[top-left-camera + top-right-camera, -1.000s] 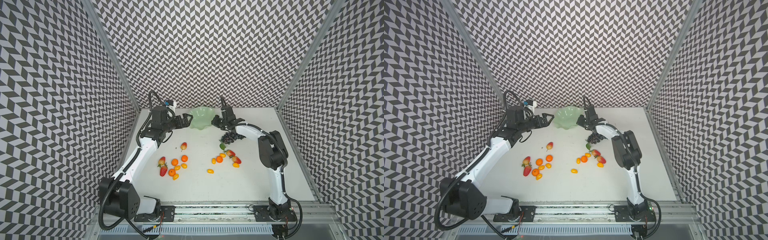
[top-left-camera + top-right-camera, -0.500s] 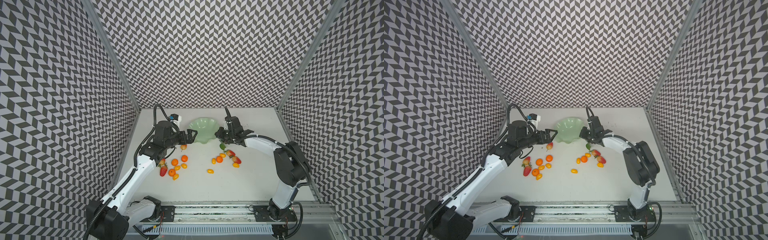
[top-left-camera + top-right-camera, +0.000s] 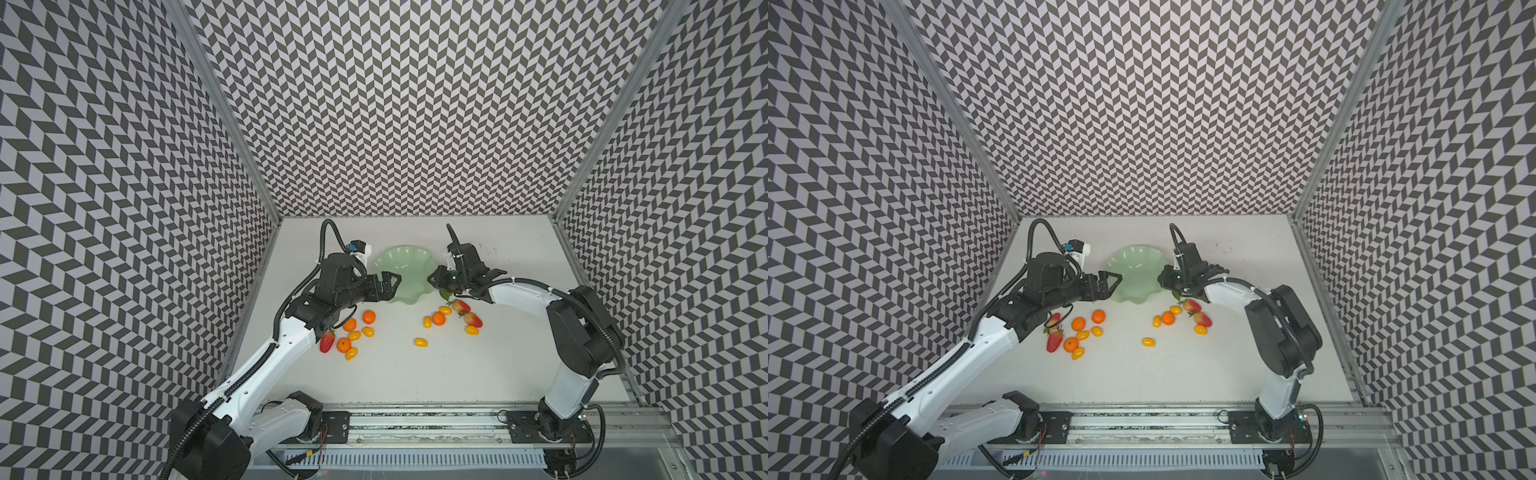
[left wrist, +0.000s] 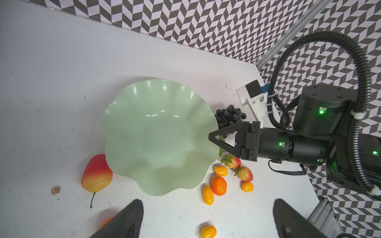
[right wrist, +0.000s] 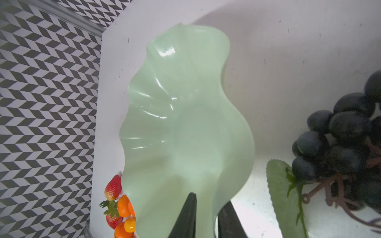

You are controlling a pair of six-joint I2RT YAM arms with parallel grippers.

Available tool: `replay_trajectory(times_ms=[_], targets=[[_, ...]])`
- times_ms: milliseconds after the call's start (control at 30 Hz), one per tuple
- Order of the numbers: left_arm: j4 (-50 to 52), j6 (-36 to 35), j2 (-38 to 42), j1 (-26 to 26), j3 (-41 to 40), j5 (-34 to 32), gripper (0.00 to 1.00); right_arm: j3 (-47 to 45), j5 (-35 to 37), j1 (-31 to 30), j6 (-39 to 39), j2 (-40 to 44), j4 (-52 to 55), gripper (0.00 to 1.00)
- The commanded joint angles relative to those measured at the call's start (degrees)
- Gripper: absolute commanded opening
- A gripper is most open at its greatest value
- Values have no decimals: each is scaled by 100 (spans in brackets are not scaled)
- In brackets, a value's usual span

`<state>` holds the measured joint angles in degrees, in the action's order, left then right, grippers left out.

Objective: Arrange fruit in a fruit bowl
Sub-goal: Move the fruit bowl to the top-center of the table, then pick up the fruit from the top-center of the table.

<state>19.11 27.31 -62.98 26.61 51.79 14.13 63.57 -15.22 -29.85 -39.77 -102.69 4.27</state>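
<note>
A pale green bowl (image 3: 402, 266) with a wavy rim sits empty toward the back of a white table (image 3: 415, 386), between two robot arms. We see the right gripper (image 3: 433, 277) at the bowl's edge on its own side. In the right wrist view its fingers (image 5: 188, 214) stand narrowly apart with the rim between them, one inside and one outside, and we cannot tell whether they press on it. The left gripper (image 3: 392, 286) hovers at the opposite edge, fingers spread wide, holding nothing. None of the fruit is in the bowl. Dark grapes (image 4: 229, 114) lie just beside the rim under the right arm, and a red-yellow pear (image 4: 97, 174) lies right at the rim on the other side. Strawberries (image 3: 327, 341), tangerines (image 3: 439, 318) and kumquats (image 3: 420, 342) lie in two loose clusters nearer the front. We judge the bowl stiff, glossy and slippery, probably light and possibly brittle, so a pinch across the thin rim looks like the natural hold. The small round fruit seem light and likely to roll. The grapes look best taken by the stem or the middle of the bunch.
</note>
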Motion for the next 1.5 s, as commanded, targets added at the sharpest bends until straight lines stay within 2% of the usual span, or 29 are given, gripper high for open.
replay_trajectory(times_ms=[0,200,367,567,733,967,1467], targets=[[-60,69,98,20,-74,-111,100,76,76,-21,128,106,-149,29],[-498,53,212,171,-319,-114,100,-131,409,-21,374,686,-148,36],[-900,49,122,620,-476,-352,100,-688,1071,-21,522,1448,-294,36],[-1377,50,-276,1195,-505,-530,100,-1332,2086,58,52,2087,-6,37],[-1799,106,-771,1558,-377,-701,100,-1754,1440,585,-130,2151,-180,37],[-2170,307,-1446,1725,-94,-655,100,-1899,375,1148,-347,1811,-757,36],[-2268,558,-1661,1718,-55,-613,100,-1409,-121,1385,-356,772,-1098,37]])
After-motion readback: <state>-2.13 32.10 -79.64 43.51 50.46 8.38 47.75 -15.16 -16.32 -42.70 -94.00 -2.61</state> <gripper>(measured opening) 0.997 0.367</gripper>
